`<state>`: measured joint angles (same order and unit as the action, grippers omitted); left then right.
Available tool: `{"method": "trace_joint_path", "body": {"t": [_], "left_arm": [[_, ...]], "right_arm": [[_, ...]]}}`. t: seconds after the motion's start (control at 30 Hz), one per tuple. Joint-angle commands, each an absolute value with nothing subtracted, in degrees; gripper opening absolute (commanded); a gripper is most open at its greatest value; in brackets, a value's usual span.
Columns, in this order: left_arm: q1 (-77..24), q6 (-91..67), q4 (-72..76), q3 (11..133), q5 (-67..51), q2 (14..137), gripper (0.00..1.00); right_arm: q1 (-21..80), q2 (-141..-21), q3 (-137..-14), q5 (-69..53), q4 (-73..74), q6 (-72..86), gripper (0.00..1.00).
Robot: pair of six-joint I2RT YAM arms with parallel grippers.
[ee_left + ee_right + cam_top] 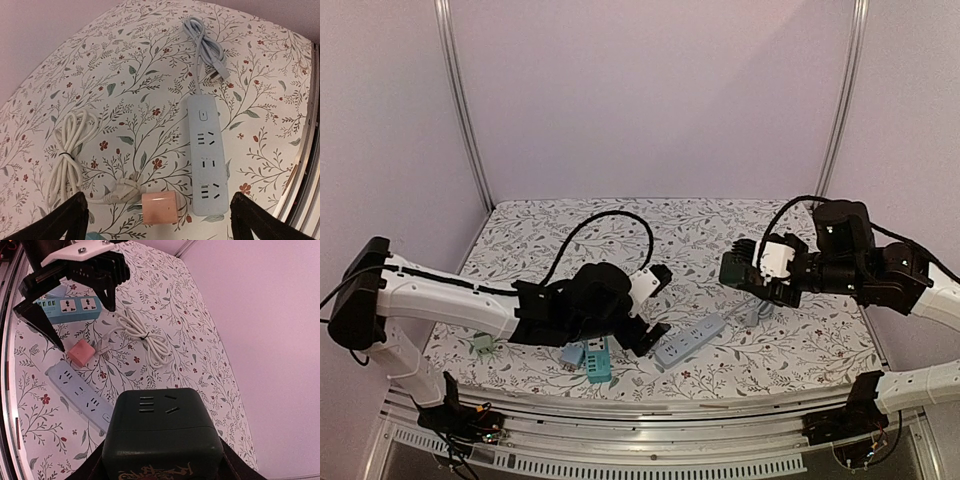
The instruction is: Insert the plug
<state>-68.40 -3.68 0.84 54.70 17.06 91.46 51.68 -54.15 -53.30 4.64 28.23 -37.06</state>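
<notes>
A pink plug point(159, 207) lies on the floral tablecloth, prongs to the left, just left of the near end of a pale blue power strip point(205, 155). My left gripper point(160, 227) hangs open above them, the plug between its fingers point(55, 220) and not touched. In the top view the left gripper point(655, 305) hides the plug, and the strip point(690, 340) lies to its right. My right gripper point(162, 462) is shut on a dark green cube socket point(162, 432), held in the air point(735, 268). The right wrist view also shows the plug point(80, 351) and strip point(80, 392).
A coiled white cable point(67, 155) ends in a white connector point(122, 192) touching the pink plug. The strip's grey cord point(205, 50) is bundled beyond it. A teal multi-outlet strip point(598, 358) and a small green block point(483, 345) lie near the front table edge point(650, 400).
</notes>
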Motion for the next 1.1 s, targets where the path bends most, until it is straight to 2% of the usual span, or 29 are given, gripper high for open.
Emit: {"method": "trace_joint_path", "body": {"t": [0.0,0.33,0.6,1.07], "left_arm": [[-67.16,-9.48,3.71,50.15,25.23,86.45,0.98],[-62.96,-15.88,7.53,39.52,24.56,77.12,0.98],[-62.84,-17.67,5.91,35.95,24.49,73.58,0.97],[-62.84,-20.55,5.58,28.69,22.59,65.41,0.96]], "right_arm": [[51.49,-57.14,-57.42,2.97,30.70,-40.89,0.00],[51.31,-64.96,-65.81,-10.83,41.01,-48.47,0.00],[50.47,-75.04,-71.96,-12.69,51.30,-57.38,0.00],[49.36,-90.04,-80.29,-15.70,56.60,-63.70,0.00]]}}
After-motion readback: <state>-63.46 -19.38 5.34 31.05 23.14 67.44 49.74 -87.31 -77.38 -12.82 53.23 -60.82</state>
